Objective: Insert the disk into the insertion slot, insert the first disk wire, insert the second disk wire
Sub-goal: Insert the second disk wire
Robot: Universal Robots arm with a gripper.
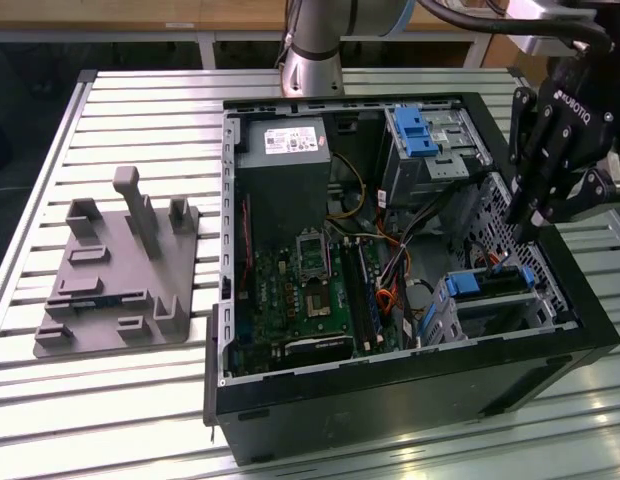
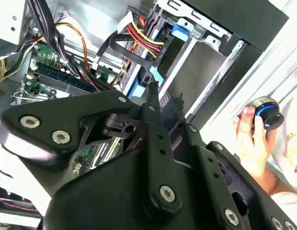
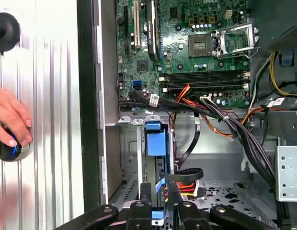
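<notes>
As I hang over the open case [image 1: 390, 400] at the exterior view's right, my gripper [image 1: 520, 225] points down at the slot [image 1: 495, 318], a grey sheet-metal cage in the near corner. The disk [image 1: 493, 284] already sits in it, standing on edge, with its blue frame showing at both ends. The job now, as I judge it, is plugging in a wire. To do it well, I should square the plug to the disk's port, come in straight and press gently, since thin plastic shells jam or crack when tilted. The slatted metal surface [image 1: 130, 400] carries a grey plastic fixture [image 1: 120, 280] well apart from the case.

In the second wrist view, my black fingers [image 2: 151, 110] stand narrow, tips close together. A pale blue plug end [image 2: 154, 75] shows just beyond them. Bundled red, yellow and black leads [image 2: 139, 36] curve past, limp and easy to snag. A hand [image 2: 251, 139] rests on a round knob outside the case.

In the first wrist view, my gripper holds nothing, its fingers apart, with a small blue plug beyond them. Beyond lies the green board [image 3: 196, 52], studded and rigid, beside perforated grey steel [image 3: 225, 191].
</notes>
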